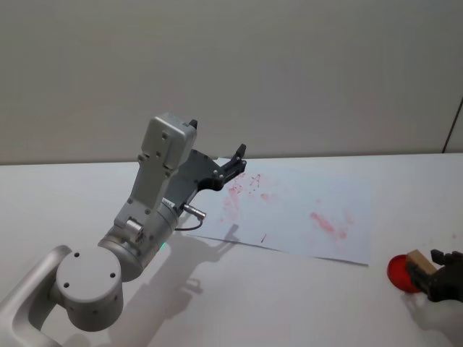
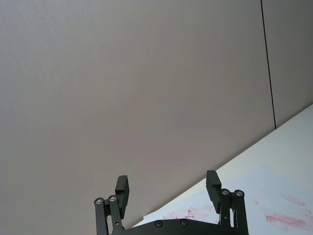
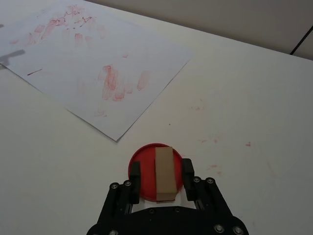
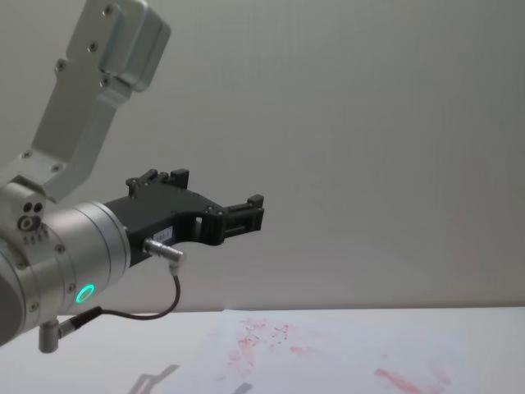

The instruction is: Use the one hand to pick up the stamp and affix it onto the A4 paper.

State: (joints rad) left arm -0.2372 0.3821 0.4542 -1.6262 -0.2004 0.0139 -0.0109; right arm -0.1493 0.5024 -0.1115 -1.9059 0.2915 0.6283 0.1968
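Down at the head view's four-o'clock corner: right gripper (image 1: 434, 275) low over the table (image 1: 239, 303), fingers parted to either side of the stamp (image 1: 418, 261) with a gap showing along each long side in the right wrist view, so straddling rather than clamped. Stamp (image 3: 165, 173) lying flat, long axis running away from the wrist, across a round red ink pad (image 3: 146, 171), a little toward the pad's three-o'clock side. Pad just off the near right corner of the A4 paper (image 1: 304, 217), close but apart from it. Paper (image 3: 93, 68) flat on the table, smeared with red prints, thickest toward its eleven-o'clock corner and again near its middle. Faint red specks on the bare tabletop at about two o'clock from the pad. Left gripper (image 1: 235, 165) held high in the air, well clear of the surface, above the sheet's nine-o'clock edge; arm bent up from the seven-o'clock corner of the head view, forearm raised steeply, wrist pitched forward toward the wall (image 2: 146, 88). Fingers (image 2: 122, 188) spread wide, holding nothing. Green light lit on the wrist housing in the chest view.
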